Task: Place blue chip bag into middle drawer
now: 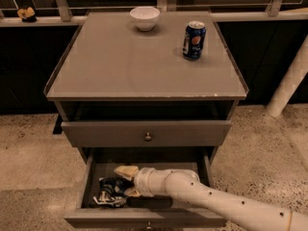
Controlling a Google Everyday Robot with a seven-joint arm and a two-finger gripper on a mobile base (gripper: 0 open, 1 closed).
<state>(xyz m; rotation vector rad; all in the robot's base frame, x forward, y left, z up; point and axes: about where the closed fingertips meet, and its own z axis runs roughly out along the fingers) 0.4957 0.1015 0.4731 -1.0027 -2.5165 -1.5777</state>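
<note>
The middle drawer is pulled out below the closed knobbed drawer front. Inside it, toward the left, lies the crinkled blue chip bag on the drawer floor. My white arm reaches in from the lower right. My gripper is inside the drawer just right of the bag and open: one cream finger stands above the bag, and the other finger rests at the bag's right edge.
On the cabinet top stand a white bowl at the back and a blue soda can at the right. A white post leans at the right. Speckled floor surrounds the cabinet.
</note>
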